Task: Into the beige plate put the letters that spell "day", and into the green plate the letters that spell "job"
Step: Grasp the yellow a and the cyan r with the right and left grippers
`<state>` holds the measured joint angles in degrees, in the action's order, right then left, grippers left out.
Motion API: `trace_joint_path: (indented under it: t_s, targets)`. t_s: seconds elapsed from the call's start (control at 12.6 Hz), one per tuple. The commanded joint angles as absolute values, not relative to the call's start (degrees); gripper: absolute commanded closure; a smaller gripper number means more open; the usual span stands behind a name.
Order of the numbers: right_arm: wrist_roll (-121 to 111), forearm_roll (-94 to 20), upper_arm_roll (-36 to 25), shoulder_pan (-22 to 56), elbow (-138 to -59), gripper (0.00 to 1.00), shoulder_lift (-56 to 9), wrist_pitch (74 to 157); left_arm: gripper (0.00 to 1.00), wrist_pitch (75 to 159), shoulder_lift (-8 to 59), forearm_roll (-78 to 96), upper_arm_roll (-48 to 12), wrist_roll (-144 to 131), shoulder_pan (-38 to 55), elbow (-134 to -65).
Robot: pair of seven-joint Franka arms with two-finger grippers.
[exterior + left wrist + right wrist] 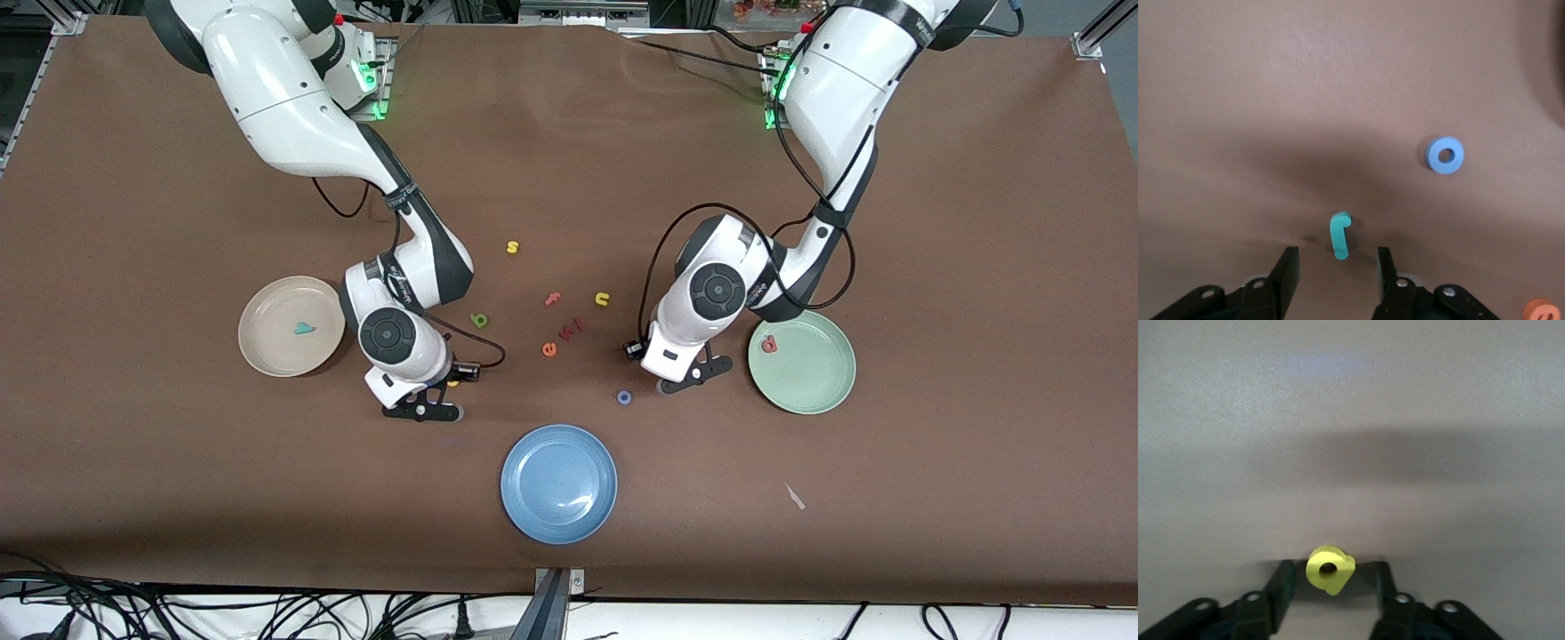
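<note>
Teal "j" point(1339, 235), hook away from left claw point(1337, 270)

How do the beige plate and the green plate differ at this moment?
The beige plate is cream and lies toward the right arm's end; the green plate is pale mint, toward the left arm's end. The beige plate holds a teal letter; the green plate holds a salmon-red letter. Both are round, shallow and look alike in size.

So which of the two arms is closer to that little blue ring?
Left. The left gripper is low beside the blue ring, toward the green plate; the right gripper is down toward the beige plate.
</note>
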<state>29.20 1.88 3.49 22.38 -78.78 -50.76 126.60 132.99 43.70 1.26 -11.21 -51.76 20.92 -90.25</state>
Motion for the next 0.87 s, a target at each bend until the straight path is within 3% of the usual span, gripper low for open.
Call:
trace_joint_path:
  t_s: [0.0,0.48,0.63,0.79]
  targets:
    - [28.74,2.55,3.6,22.24,-77.61,0.66,-51.86,127.0,0.47,133.24,44.82,1.67,-10.37,-52.82,22.15,-88.86]
    - [28.92,2.37,3.69,22.32,-77.34,0.89,-51.77,127.09,0.52,133.33,46.05,1.67,-10.28,-53.09,21.88,-88.77]
    - [28.48,2.29,3.69,22.24,-77.17,0.99,-51.42,126.57,0.7,133.33,46.05,1.93,-10.28,-53.87,21.8,-88.77]
    - [28.22,1.24,3.43,21.63,-75.95,0.99,-50.54,123.69,1.0,133.24,45.97,2.02,-10.37,-57.2,21.8,-88.68]
